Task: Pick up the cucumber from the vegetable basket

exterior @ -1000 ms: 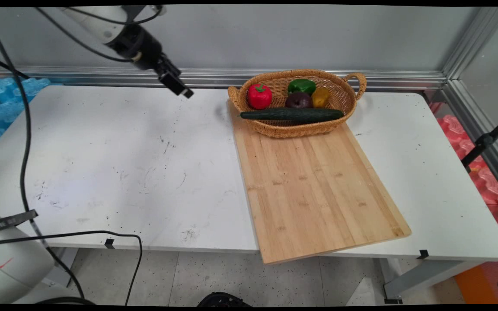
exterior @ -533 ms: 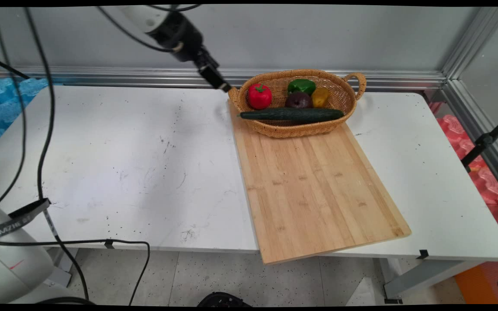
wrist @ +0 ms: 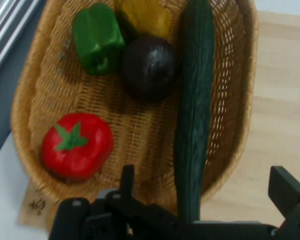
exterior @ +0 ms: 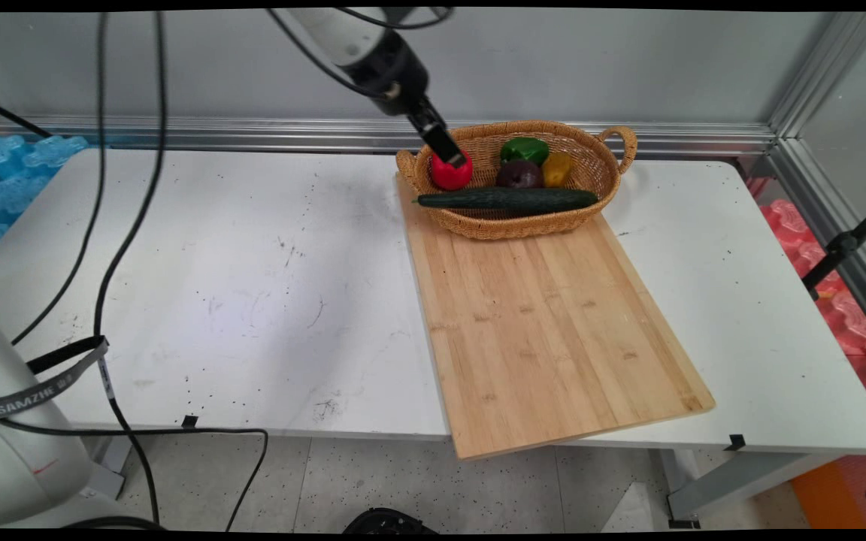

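Off to the left of the black two-finger end effector (exterior: 452, 154): bare stretch of white surface (exterior: 215, 263), well apart. End effector itself tilted down over the left end of the oval woven wicker basket with loop handles (exterior: 523, 225), fingers spread wide, nothing between them.

Directly beneath, nearest: round red toy tomato with green stalk (wrist: 77, 145), resting on the basket floor. Close, but contact can't be confirmed.

Further right, bunched at the far wall: blocky green bell pepper (exterior: 524, 149), dark purple round fruit (exterior: 519, 174), small yellow pepper (exterior: 557, 169). Probably crowded there by what lies in front.

In front of those, on the near side: long dark green cucumber (exterior: 508, 199), laid lengthwise. Looks too long for the floor, hence ends up near the rim.

Below and right of the end effector: rectangular pale bamboo cutting board (exterior: 553, 330), basket parked on its far end, near corner overhanging the surface edge.
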Tool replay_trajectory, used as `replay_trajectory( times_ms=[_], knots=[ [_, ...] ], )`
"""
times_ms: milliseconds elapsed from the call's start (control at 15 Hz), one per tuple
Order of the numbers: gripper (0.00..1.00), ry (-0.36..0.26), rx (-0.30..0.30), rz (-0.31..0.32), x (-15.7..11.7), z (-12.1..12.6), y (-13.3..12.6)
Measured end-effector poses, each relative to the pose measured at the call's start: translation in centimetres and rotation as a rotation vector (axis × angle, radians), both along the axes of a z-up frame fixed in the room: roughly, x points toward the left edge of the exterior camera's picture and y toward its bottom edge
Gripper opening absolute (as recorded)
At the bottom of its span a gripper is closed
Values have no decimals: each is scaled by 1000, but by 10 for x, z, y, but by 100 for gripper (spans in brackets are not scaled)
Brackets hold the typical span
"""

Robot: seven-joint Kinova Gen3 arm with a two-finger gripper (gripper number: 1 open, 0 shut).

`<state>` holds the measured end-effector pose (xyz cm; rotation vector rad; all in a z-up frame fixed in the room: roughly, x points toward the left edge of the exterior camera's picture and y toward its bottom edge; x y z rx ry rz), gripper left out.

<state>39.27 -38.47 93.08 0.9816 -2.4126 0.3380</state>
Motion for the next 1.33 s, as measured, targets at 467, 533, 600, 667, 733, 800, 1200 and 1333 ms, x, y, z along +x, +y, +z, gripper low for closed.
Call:
replay_trajectory(
  times_ms=[467,533,600,667,733,800,1200,1333],
  knots=[
    [100,-16,47,17,-48,-33,-41],
    [100,-20,57,20,-54,-39,-47],
    [100,-24,68,23,-59,-46,-53],
    [100,-27,78,27,-65,-52,-59],
    [100,-31,87,30,-69,-57,-64],
    [100,-33,93,32,-71,-61,-66],
    [100,-57,138,43,-88,-88,-86],
    [100,-63,148,44,-91,-94,-90]
  ],
)
